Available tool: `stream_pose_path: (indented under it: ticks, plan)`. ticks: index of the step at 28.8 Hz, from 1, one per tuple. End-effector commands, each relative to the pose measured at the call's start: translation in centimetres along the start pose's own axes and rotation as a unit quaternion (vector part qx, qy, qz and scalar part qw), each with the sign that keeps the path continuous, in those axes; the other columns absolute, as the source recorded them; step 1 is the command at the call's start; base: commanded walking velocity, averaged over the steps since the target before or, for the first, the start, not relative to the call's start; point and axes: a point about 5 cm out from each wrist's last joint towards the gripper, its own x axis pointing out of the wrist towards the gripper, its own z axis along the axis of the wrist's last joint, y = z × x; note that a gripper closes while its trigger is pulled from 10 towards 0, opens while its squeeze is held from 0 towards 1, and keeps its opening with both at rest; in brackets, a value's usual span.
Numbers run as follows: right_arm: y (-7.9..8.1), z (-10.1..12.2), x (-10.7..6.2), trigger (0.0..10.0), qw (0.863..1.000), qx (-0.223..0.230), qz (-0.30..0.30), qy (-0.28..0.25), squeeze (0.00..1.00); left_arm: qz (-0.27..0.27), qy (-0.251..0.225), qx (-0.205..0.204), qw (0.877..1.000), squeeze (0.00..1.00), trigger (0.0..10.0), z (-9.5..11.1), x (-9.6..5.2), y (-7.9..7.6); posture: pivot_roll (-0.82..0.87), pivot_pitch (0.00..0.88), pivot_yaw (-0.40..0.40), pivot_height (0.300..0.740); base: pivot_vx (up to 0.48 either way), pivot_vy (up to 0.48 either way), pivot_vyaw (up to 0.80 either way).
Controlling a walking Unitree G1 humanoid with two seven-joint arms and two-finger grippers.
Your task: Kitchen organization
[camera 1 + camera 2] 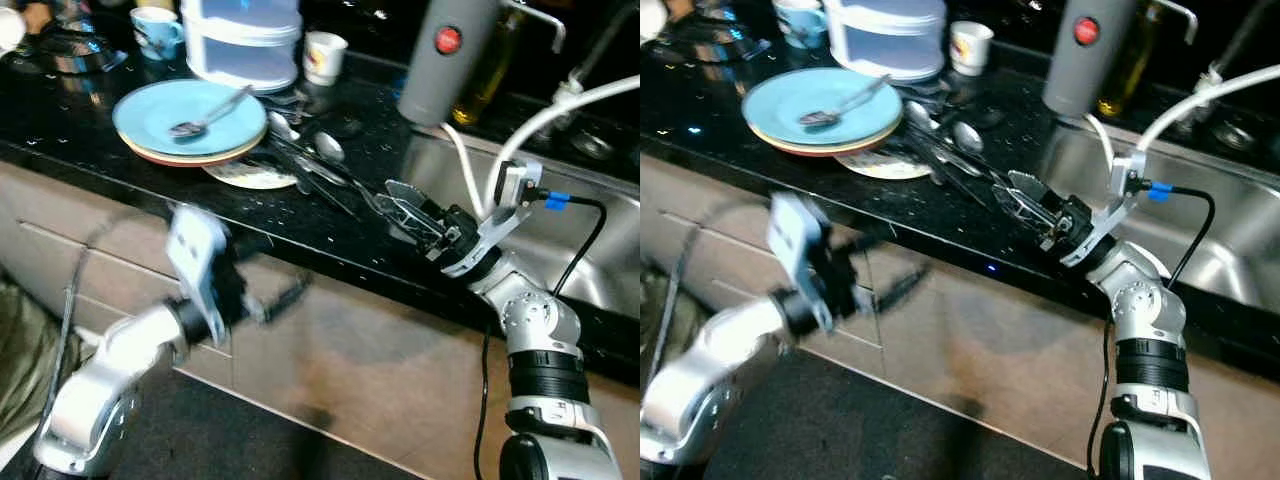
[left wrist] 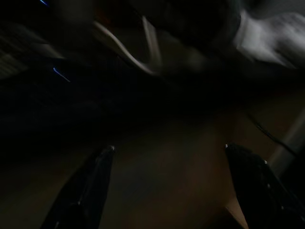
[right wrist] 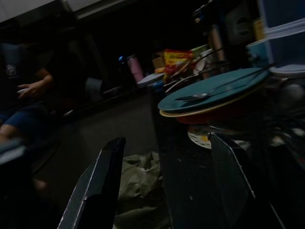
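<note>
1. Cutlery lies heaped on the black countertop between the plate stack and the sink. Its long handles run slantwise, bowl ends up toward the stacked containers and handle ends down toward the counter's front edge. The exact count cannot be told; at least two spoon bowls show. One more spoon rests on the top blue plate, bowl toward the robot's left and handle slanting up to the right.
2. In the left eye view, the plate stack shows three layers: the blue plate, a paler one under it, and a patterned plate peeking out below. Two cups stand behind: a blue cup and a white cup. A grey cylinder with a red button stands at the sink's edge.
3. In the right eye view, the right gripper lies over the counter's front edge, fingers parted a little, pointing at the handle ends of the cutlery. The left gripper, blurred, is below the counter in front of the cabinet, fingers spread.
4. The left wrist view is very dark; its two fingers stand wide apart, with nothing between them.
5. In the right wrist view, both fingers stand apart with nothing between them, the plate stack and spoon beyond. A seated person shows in the dim background.
</note>
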Motion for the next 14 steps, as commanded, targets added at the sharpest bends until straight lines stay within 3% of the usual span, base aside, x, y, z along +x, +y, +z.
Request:
stream_pose_path:
  ticks: [1,6,10,12,13,14]
  plan:
    - [0.1,0.5,0.0,10.0,1.000,-0.014,-0.004,-0.007,0.00,-0.041,0.011,0.000,0.999,0.00,10.0,-0.4,0.0,-1.0,0.16,0.019,-0.129,0.740,0.000,0.000,0.77]
    - [-0.3,0.4,0.4,10.0,0.999,-0.033,-0.029,0.004,0.00,-0.012,0.012,-0.022,1.000,0.00,10.0,-1.5,-0.6,-0.4,0.16,0.016,-0.130,0.740,0.000,0.000,0.77]
    - [-0.9,0.5,0.9,10.0,0.995,-0.070,-0.069,0.018,0.00,0.012,0.025,-0.034,0.999,0.00,10.0,-2.7,-1.1,0.3,0.15,0.012,-0.133,0.740,0.000,0.000,0.00]
    - [-1.2,0.5,1.7,10.0,0.989,-0.108,-0.097,0.040,0.00,0.059,0.058,-0.057,0.995,0.00,10.0,-5.3,-2.0,1.5,0.15,0.011,-0.131,0.740,0.000,0.000,0.00]
    - [-1.2,0.5,1.7,10.0,0.989,-0.108,-0.097,0.040,0.00,0.059,0.058,-0.057,0.995,0.00,10.0,-5.3,-2.0,1.5,0.15,0.011,-0.131,0.740,0.000,0.000,0.00]
    - [-1.2,0.6,2.2,10.0,0.987,-0.120,-0.101,0.044,0.00,0.089,0.077,-0.068,0.991,0.00,10.0,-6.7,-2.5,2.2,0.15,0.009,-0.130,0.740,0.000,0.000,0.00]
